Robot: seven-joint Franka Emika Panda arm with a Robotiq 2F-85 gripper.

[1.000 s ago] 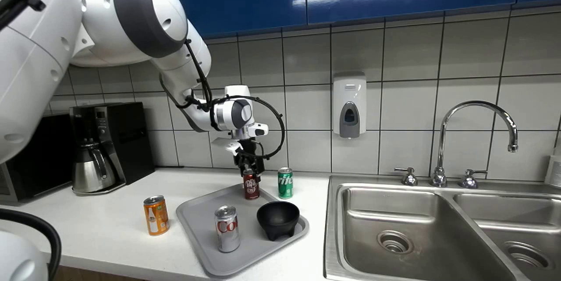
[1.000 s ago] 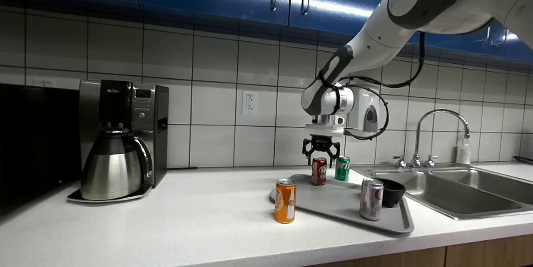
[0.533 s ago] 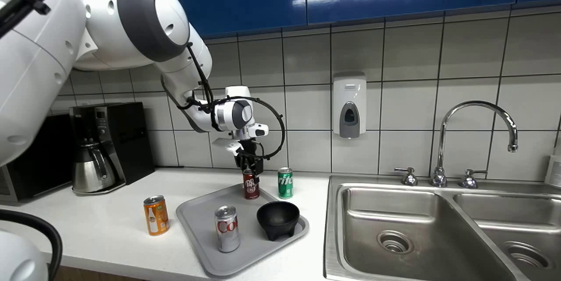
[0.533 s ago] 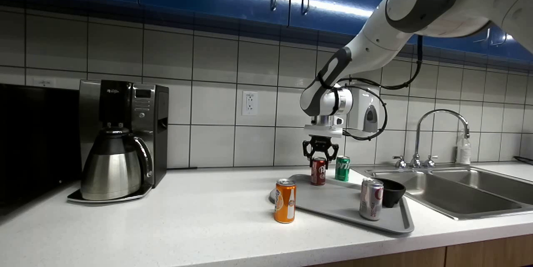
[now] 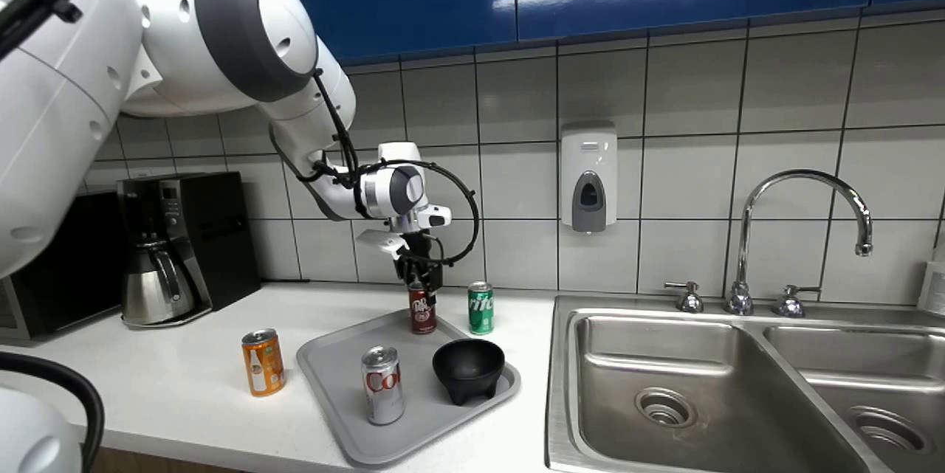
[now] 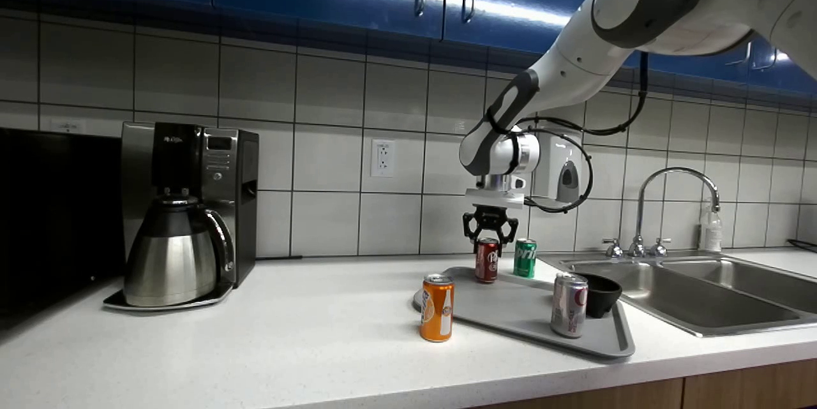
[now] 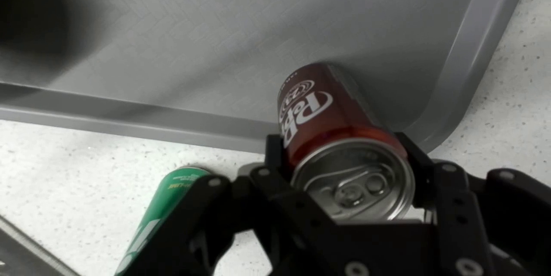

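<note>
The pincer (image 7: 344,155) clasps a dark red Dr Pepper can (image 7: 316,108) near its top, and the can is upright at a corner of the grey tray (image 7: 206,48); whether its base touches is unclear. With so high a grip, the can could swing or slip if moved quickly. A sideways shift could knock the green Sprite can (image 5: 480,308), standing near on the white table (image 6: 306,345); a low path across the tray could strike the silver can (image 5: 382,388) or black bowl (image 5: 469,370). In an exterior view, the arm (image 6: 571,71) reaches in from the upper right, its wrist bent so that the pincer points straight down.
</note>
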